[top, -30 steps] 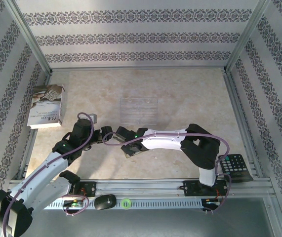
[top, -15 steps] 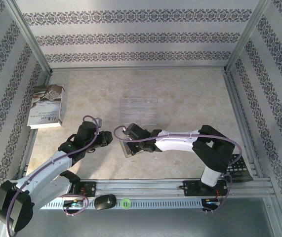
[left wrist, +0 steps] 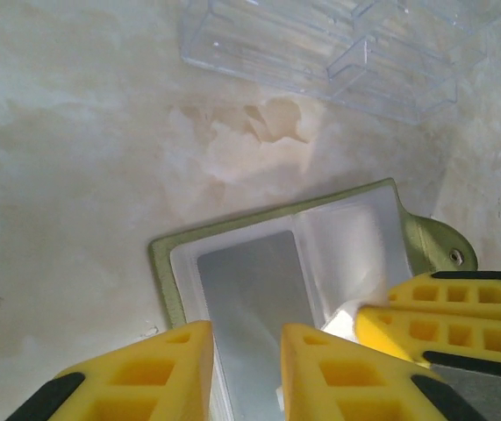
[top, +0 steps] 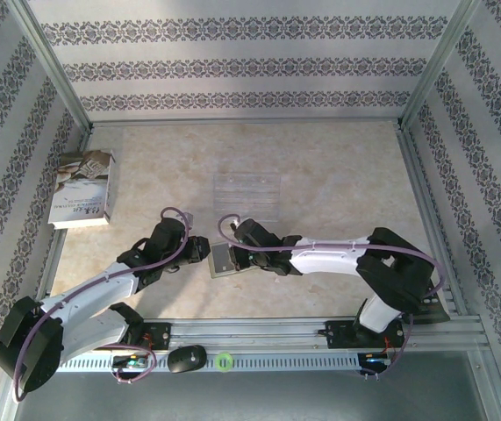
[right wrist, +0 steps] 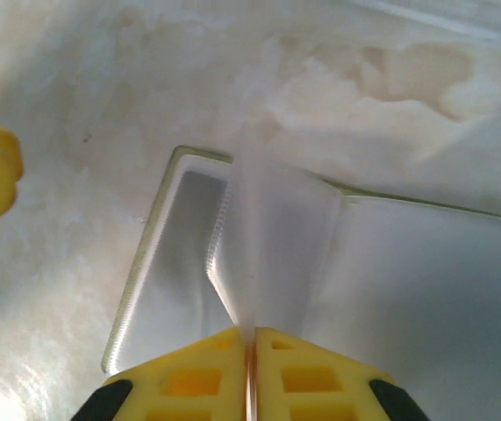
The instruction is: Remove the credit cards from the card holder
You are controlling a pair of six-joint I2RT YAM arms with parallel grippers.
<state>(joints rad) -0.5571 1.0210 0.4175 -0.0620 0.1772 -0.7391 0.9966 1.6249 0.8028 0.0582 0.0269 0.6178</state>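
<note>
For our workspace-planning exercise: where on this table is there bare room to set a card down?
Free: the beige tabletop between the clear plastic tray and the back wall, and right of that tray up to the side rail. Crowded: the left gripper and right gripper meet over the yellow-green folding card holder.

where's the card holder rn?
Top view: the card holder lies open on the table toward the front, just left of centre, between the left gripper and right gripper, nearer the arms than the clear tray.

1 card holder (top: 222, 260), 1 book (top: 82, 189) and 1 clear tray (top: 246, 193).
</note>
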